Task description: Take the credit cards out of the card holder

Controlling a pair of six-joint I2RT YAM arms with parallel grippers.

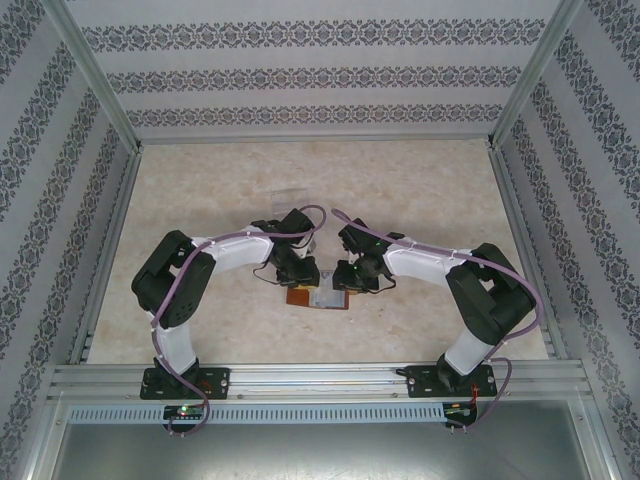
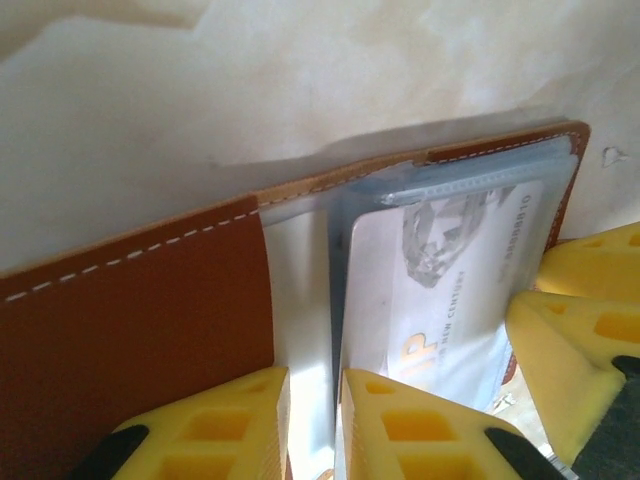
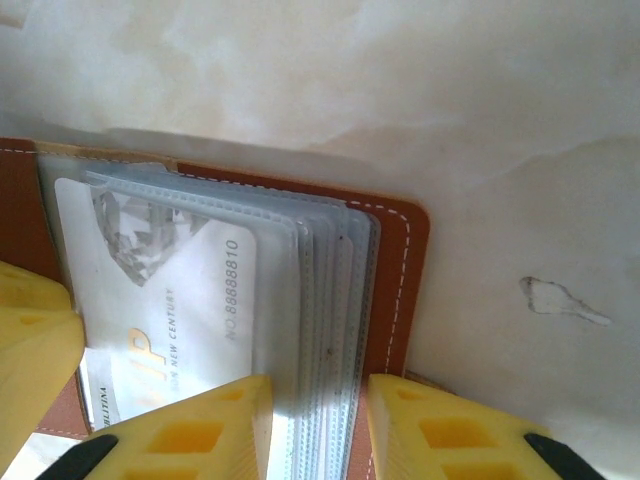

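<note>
The card holder [image 1: 300,298], a brown leather wallet, lies open on the table between both arms. Its brown cover [image 2: 130,320] and stacked clear sleeves [image 3: 330,300] show close up. A pale credit card [image 2: 450,290] with a diamond picture and dark numbers sits inside a sleeve [image 3: 160,290]. My left gripper [image 2: 310,385] is partly open over a clear sleeve leaf near the fold. My right gripper [image 3: 318,395] straddles the fanned sleeve edges and the brown cover edge [image 3: 395,270], jaws apart. Its yellow fingers [image 2: 570,340] stand over the card's far end.
The marbled table [image 1: 420,190] is ringed by an aluminium frame and patterned walls. A faint clear plastic tray [image 1: 288,197] lies beyond the grippers. A small chip mark [image 3: 560,298] shows on the tabletop right of the wallet.
</note>
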